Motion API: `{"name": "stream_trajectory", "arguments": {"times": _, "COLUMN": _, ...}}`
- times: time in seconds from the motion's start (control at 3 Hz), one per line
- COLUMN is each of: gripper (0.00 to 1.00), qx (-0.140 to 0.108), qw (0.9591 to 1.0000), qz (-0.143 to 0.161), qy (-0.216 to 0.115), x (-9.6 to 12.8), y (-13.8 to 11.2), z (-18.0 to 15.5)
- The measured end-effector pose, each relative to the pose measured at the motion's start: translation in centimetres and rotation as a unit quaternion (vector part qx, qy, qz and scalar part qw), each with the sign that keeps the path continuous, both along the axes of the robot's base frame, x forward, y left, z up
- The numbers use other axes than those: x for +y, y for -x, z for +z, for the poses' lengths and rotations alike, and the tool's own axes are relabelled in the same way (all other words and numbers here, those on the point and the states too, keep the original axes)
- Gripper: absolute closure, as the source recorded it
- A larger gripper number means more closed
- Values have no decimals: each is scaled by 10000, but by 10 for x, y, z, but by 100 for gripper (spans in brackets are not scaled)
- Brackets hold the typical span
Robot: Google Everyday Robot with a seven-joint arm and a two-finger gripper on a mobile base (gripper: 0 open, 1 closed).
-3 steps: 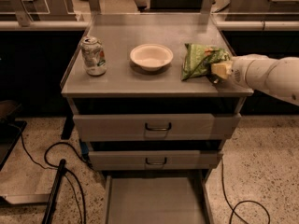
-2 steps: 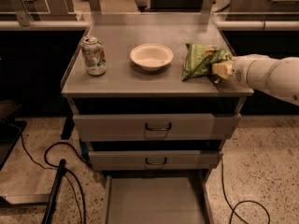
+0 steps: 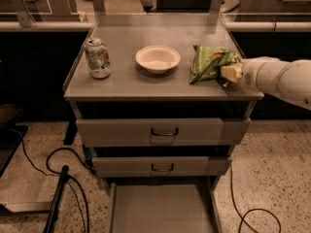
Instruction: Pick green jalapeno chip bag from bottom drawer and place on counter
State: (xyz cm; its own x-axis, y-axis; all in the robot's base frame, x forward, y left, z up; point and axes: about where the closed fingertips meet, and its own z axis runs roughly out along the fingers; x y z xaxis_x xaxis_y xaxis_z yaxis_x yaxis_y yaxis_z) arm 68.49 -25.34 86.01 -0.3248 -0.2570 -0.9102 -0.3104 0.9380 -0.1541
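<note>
The crinkly light-green foil jalapeno chip bag (image 3: 210, 62) is lying on the flat grey metal counter (image 3: 126, 81), close to its right rim and just beside a shallow cream bowl (image 3: 157, 58). The white arm's claw (image 3: 229, 75) is touching the bag's right edge; whether it is clamping the foil or standing apart I cannot tell. The shallow grey bottom drawer (image 3: 160, 208) is standing open below. Any retreat while gripping is likely risking dragging the light bag off the rim
</note>
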Motion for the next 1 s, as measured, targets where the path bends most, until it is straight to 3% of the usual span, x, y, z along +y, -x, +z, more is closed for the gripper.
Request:
{"name": "stream_trajectory", "arguments": {"times": 0.67, "gripper": 6, "qx": 0, "qw": 10000, "qz": 0, "qy": 0, "x": 0, "y": 0, "z": 0}}
{"name": "stream_trajectory", "arguments": {"times": 1.0, "gripper": 0, "qx": 0, "qw": 10000, "qz": 2, "qy": 0, "x": 0, "y": 0, "z": 0}}
